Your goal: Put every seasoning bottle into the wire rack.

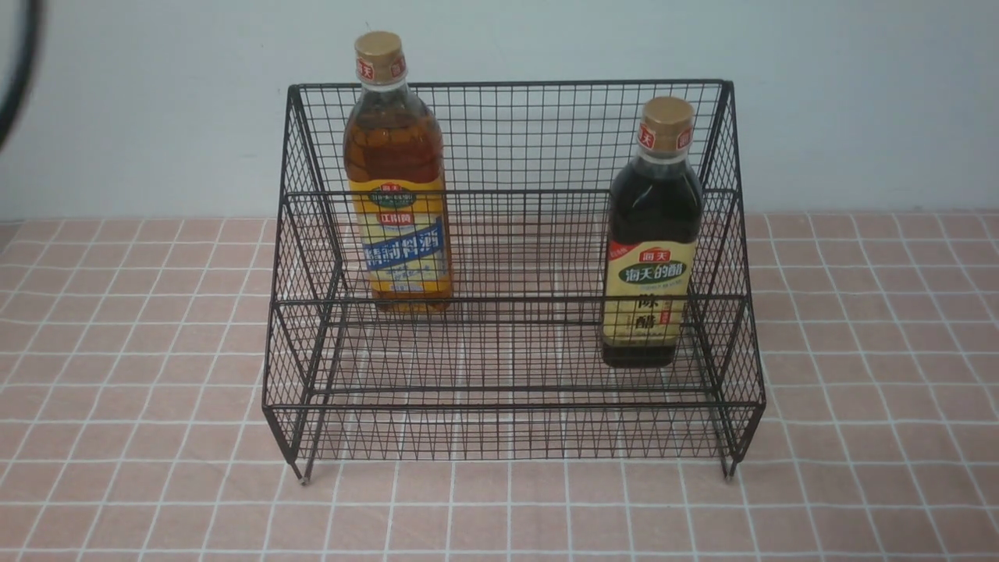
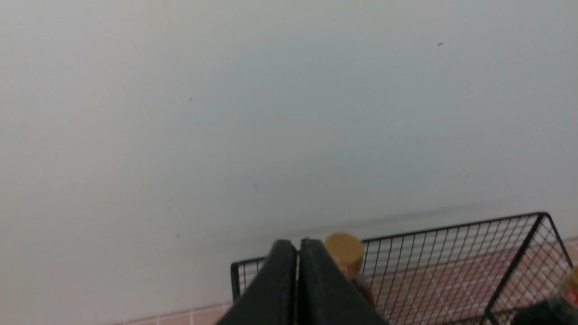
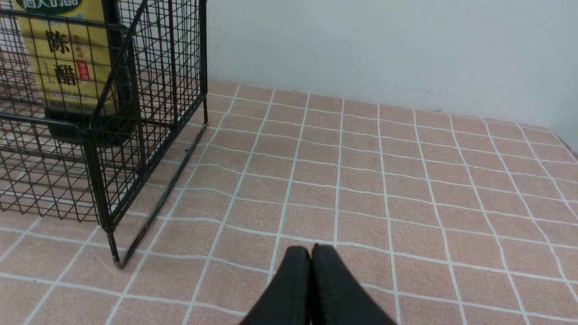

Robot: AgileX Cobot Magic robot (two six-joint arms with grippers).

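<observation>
The black wire rack [image 1: 515, 90] stands in the middle of the table against the wall. The amber seasoning bottle [image 1: 398, 179], gold-capped with a yellow-and-blue label, stands upright on the rack's upper step at the left. The dark seasoning bottle [image 1: 654, 234] stands upright on the lower step at the right. Neither gripper shows in the front view. In the left wrist view my left gripper [image 2: 298, 243] is shut and empty, raised, with the amber bottle's cap [image 2: 345, 249] just beyond it. My right gripper [image 3: 310, 249] is shut and empty above the tablecloth, off to the right of the rack [image 3: 104, 135].
A pink tablecloth with a white grid [image 1: 858, 375] covers the table. A pale wall [image 1: 858, 101] rises right behind the rack. A dark cable curves in the front view's top left corner [image 1: 19, 70].
</observation>
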